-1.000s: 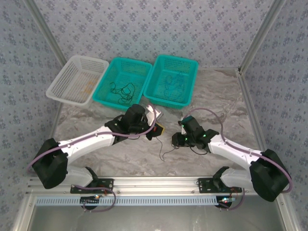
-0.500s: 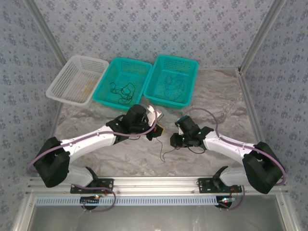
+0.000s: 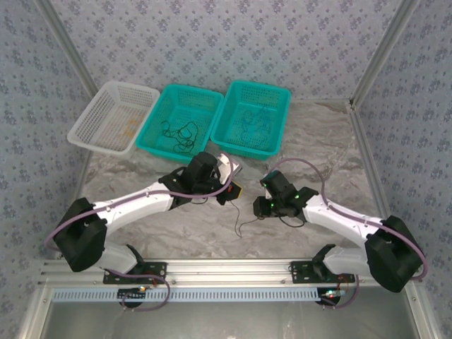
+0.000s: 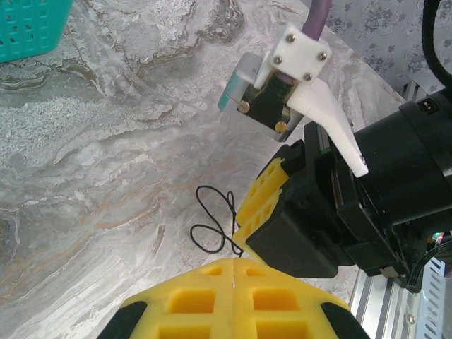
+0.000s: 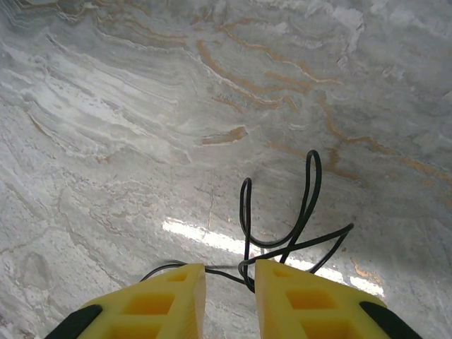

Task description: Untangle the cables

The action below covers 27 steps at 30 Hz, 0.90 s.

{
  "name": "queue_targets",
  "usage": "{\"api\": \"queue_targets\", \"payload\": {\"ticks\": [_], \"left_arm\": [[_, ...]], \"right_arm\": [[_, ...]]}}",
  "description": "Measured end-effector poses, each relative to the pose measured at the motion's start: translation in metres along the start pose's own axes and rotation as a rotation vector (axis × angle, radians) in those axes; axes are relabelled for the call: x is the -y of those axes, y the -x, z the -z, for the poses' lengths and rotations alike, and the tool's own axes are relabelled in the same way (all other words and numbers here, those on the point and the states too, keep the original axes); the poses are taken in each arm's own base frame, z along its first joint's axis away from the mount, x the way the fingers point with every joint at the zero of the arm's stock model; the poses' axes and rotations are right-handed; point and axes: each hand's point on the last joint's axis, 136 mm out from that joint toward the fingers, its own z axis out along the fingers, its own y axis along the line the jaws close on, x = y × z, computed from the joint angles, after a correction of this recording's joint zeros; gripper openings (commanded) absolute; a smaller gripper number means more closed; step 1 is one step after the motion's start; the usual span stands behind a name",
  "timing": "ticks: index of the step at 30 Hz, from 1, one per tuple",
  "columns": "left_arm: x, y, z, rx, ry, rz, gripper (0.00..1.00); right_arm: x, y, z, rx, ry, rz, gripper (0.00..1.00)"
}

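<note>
Staying put, left end effector [image 4: 233, 263] clenches black cable [image 5: 244, 212]; right end effector [image 5: 230, 272] straddles it, parted.

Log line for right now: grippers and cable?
left gripper: shut on thin black cable | right gripper: open, fingers straddling same cable | cable: loose loops at right gripper

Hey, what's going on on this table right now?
Two robot arms are working on one thin black cable at the middle of the marble table. The left gripper is shut, apparently pinching the cable. The right gripper is open, with the cable's loops running between its fingers. A second black cable lies in the middle teal basket at the far edge.
</note>
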Motion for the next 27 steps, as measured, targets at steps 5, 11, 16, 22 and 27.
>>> {"api": "queue_targets", "payload": {"ticks": [5,11,16,22,27], "left_arm": [[-0.001,0.0,0.0,0.0,0.001,0.001,0.0],[-0.001,0.0,0.0,0.0,0.002,0.001,0.0],[-0.001,0.0,0.0,0.0,0.002,0.002,0.0],[-0.004,-0.003,-0.003,-0.011,0.006,0.008,0.0],[-0.005,-0.002,-0.003,-0.009,0.008,0.01,0.0]], "right_arm": [[0.002,-0.008,-0.01,-0.041,-0.02,0.005,0.27],[0.007,-0.011,-0.021,-0.066,-0.041,-0.002,0.27],[0.014,-0.011,-0.029,-0.07,-0.084,-0.037,0.27],[0.007,0.004,-0.035,-0.016,-0.055,-0.087,0.38],[0.0,0.019,-0.035,0.042,-0.019,-0.127,0.4]]}}
